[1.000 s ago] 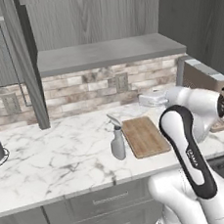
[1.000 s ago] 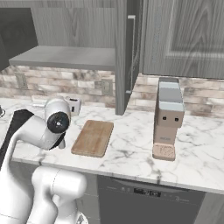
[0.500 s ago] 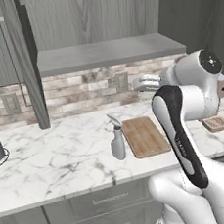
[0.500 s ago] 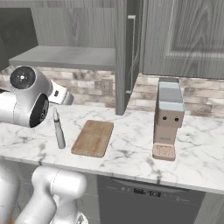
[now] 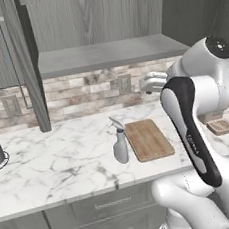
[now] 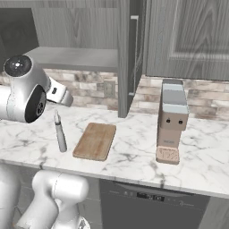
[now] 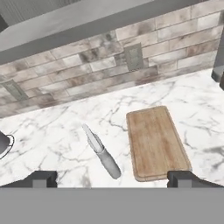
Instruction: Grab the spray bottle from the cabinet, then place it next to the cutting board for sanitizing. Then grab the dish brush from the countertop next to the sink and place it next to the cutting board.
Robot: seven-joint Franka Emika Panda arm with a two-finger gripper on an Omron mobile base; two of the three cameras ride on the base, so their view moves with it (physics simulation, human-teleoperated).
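White marble countertop (image 5: 62, 167) with grey veins runs across the kitchen in front of you, backed by a brick-pattern tile wall (image 7: 87, 70). Your gripper (image 7: 111, 177) hangs raised above that counter with nothing between its fingers; the two dark fingertips (image 7: 41, 178) stand far apart at the lower corners of the hand view. In the left base view the white hand (image 5: 153, 82) shows behind the arm, up near the tile wall.

Directly below the gripper, between the two fingertips, the spray bottle (image 7: 101, 153) stands on the marble, slim and pale grey, with its light trigger head pointing up and away from you. It is upright in both base views (image 5: 120, 143) (image 6: 59, 133). Just beside it, on the side of the right fingertip, the cutting board (image 7: 155, 142) lies flat, light brown with rounded corners; a narrow strip of marble shows between bottle and board, so they do not touch.

Beyond both, an outlet plate (image 7: 133, 56) sits in the tile wall. Above that wall is the grey shelf of the cabinet (image 5: 104, 54), with its tall door (image 5: 25, 66) swung open to the left, long bar handle showing. Farther right along the counter, well apart from the board, a tall grey and tan appliance (image 6: 172, 120) stands upright.
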